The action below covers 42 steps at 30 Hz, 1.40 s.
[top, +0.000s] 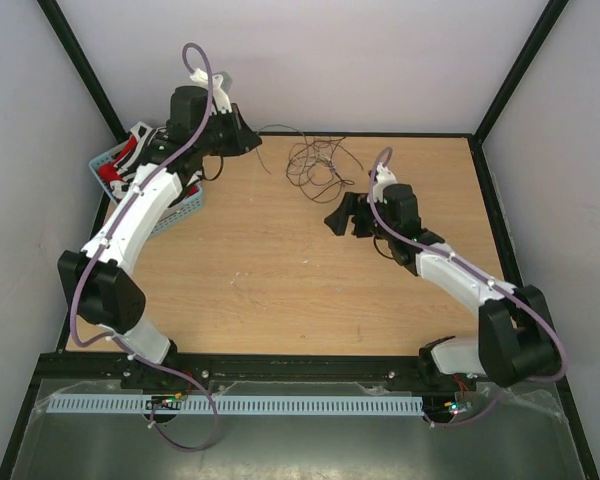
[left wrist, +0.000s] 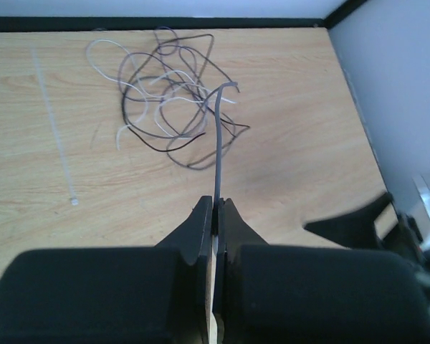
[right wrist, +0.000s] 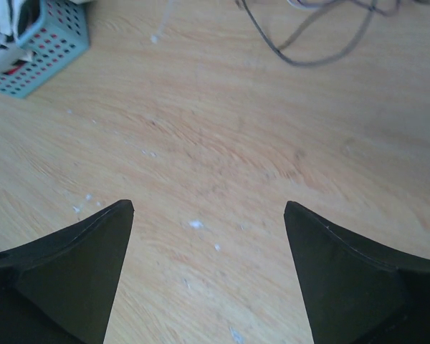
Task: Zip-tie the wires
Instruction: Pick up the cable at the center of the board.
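The wires lie in a loose tangle of thin dark and pale strands at the back middle of the table; they also show in the left wrist view. My left gripper is to their left, raised, and shut on a grey zip tie that sticks out forward, its tip over the tangle. My right gripper is open and empty, low over bare wood just in front of the wires.
A second, clear zip tie lies flat on the table left of the tangle. A light blue basket with red, black and white items stands at the back left. Black frame rails border the table.
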### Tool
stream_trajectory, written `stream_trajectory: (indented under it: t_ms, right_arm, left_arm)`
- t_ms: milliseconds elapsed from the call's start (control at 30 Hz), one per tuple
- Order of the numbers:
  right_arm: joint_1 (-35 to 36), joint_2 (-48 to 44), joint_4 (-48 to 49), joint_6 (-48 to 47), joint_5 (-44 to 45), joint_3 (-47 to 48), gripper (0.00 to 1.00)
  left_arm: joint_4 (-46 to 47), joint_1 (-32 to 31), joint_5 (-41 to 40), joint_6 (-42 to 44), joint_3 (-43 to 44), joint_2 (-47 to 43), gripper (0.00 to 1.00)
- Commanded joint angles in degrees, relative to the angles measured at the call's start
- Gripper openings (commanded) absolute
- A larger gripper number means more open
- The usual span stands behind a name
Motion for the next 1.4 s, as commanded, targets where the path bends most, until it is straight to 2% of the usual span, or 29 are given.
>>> stream_trajectory:
  t_ms: [0,133,233,333,500,633,767,1133,1267,1367]
  right_arm:
    - [1.16,5.26,7.08,0.86,-3.17,7.05,0.97]
    - [2.50,9.22,8.71,0.18,-2.33,12.68,0.97]
    - [3.68,11.90,11.42,-0.22,2.83,15.74,0.98]
    - [4.01,15.82,14.42,-0.19,5.74,18.31,0.98]
    - [5.06,24.19,15.79,-0.52,4.25,24.04,0.98]
    - [6.64,29.62,17.94,-1.90,7.19,26.88,0.98]
    - [6.83,36.24,20.79,-0.82,8.03,30.11,0.90]
    - [7.05,49.53,23.45,-1.19,10.97,38.48,0.88]
    - [7.07,51.76,23.10,-1.92,10.07,40.49,0.71]
    - [7.06,50.77,21.68,-4.49,10.13,41.03,0.43]
  left_arm:
    - [-2.05,-0.28,6.19,0.94,0.31,-4.19,0.00]
    - [-2.12,-0.40,10.00,-0.32,3.98,-5.76,0.00]
    - [-2.16,-0.83,10.12,-0.65,5.46,-7.26,0.00]
    - [-2.16,-0.90,9.85,-1.13,5.21,-8.73,0.00]
    - [-2.15,-0.98,9.85,-1.70,4.59,-10.20,0.00]
    - [-2.24,-0.98,9.84,-2.05,4.68,-11.00,0.00]
    - [-2.32,-0.98,9.68,-2.40,4.69,-11.79,0.00]
    - [-2.20,-1.24,10.21,-4.11,5.62,-12.74,0.00]
    - [-2.25,-1.25,9.61,-3.72,5.48,-13.41,0.00]
    - [-2.77,-0.96,9.05,-2.82,5.43,-14.06,0.00]
